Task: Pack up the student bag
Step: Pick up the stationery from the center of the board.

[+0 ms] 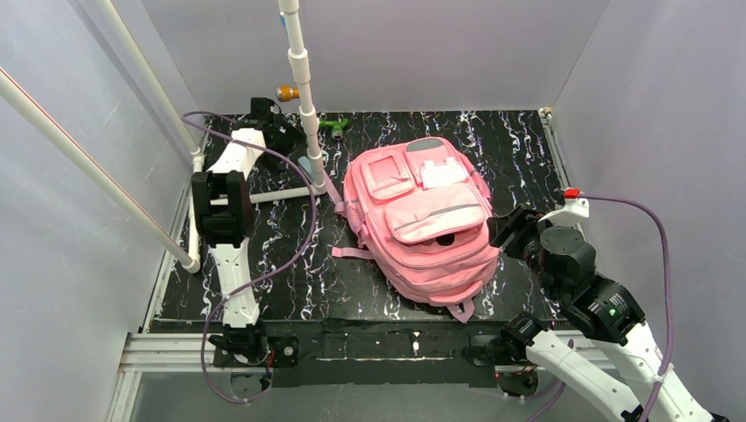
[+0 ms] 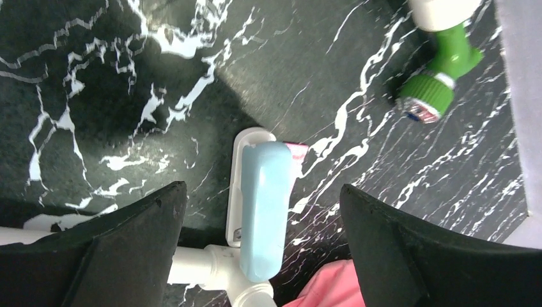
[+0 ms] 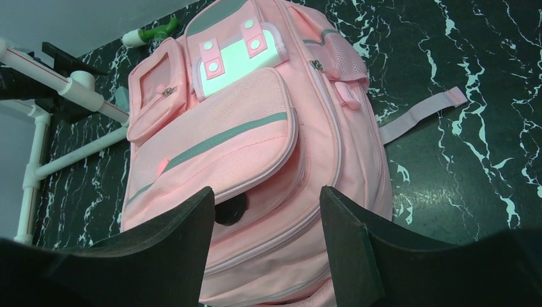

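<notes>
Student bag [image 1: 420, 230] lies just beside the right claw [image 3: 265, 206]

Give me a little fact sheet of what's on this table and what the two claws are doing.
Table: black top with white marbling
Student bag: pink, lying flat, front pocket gaping
Left gripper: open, above a pale blue item
Right gripper: open, pointed at the bag
Also there: green-capped item by the far edge; white pipe frame

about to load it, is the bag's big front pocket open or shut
Open: dark gap shows under the front pocket flap of the student bag.
</notes>
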Controlling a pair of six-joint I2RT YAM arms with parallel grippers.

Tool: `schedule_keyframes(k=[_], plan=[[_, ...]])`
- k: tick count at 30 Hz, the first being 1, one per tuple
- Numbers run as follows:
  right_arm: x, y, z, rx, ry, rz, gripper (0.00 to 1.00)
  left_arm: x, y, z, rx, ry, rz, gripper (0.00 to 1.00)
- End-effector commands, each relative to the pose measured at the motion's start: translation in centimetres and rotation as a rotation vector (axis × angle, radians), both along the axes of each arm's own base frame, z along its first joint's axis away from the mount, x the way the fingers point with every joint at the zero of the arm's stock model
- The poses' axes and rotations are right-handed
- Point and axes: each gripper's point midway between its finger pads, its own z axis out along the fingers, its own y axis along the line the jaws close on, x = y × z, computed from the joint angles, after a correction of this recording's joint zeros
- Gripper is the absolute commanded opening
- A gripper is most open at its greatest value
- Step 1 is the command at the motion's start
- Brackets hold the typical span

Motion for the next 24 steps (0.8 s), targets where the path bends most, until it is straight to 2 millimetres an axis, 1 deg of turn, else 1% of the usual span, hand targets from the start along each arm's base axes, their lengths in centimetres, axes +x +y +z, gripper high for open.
schedule_keyframes(k=[1, 5, 9, 12, 14, 16, 19, 20, 22, 24], plan=[[0.2, -0.1, 1.2, 0.023, -0.027, -0.017, 0.69, -1.7, -1.6, -1.2, 0.013, 0.104, 0.020, 0.88], [0.3, 0.0, 1.2, 0.015, -0.023, -0.017, 0.70, -1.7, -2.9, -2.6, 0.014, 0.127, -0.001, 0.87], [0.3, 0.0, 1.2, 0.023, -0.022, -0.016, 0.70, -1.6, -2.7, -3.9, 0.070, 0.140, 0.012, 0.80], [0.2, -0.1, 1.2, 0.031, -0.020, -0.019, 0.70, -1.6, -2.5, -4.3, 0.086, 0.146, 0.011, 0.71], [0.1, -0.1, 1.1, 0.037, -0.018, -0.020, 0.70, -1.4, -2.3, -4.1, 0.102, 0.136, 0.003, 0.62], [0.1, -0.1, 1.1, 0.040, -0.017, -0.020, 0.70, -1.2, -2.0, -3.7, 0.122, 0.122, -0.006, 0.53], [0.2, 0.1, 1.1, 0.040, -0.014, -0.018, 0.70, -0.8, -1.3, -2.6, 0.159, 0.094, -0.014, 0.36], [0.2, 0.1, 1.0, 0.039, -0.012, -0.017, 0.70, -0.7, -0.9, -2.0, 0.174, 0.082, -0.011, 0.31], [0.3, 0.2, 0.9, 0.038, -0.006, -0.015, 0.70, -0.5, 0.2, 0.0, 0.221, 0.042, -0.005, 0.23], [0.3, 0.4, 0.9, 0.040, -0.003, -0.012, 0.70, -0.8, 1.9, 1.8, 0.282, 0.014, 0.024, 0.17]])
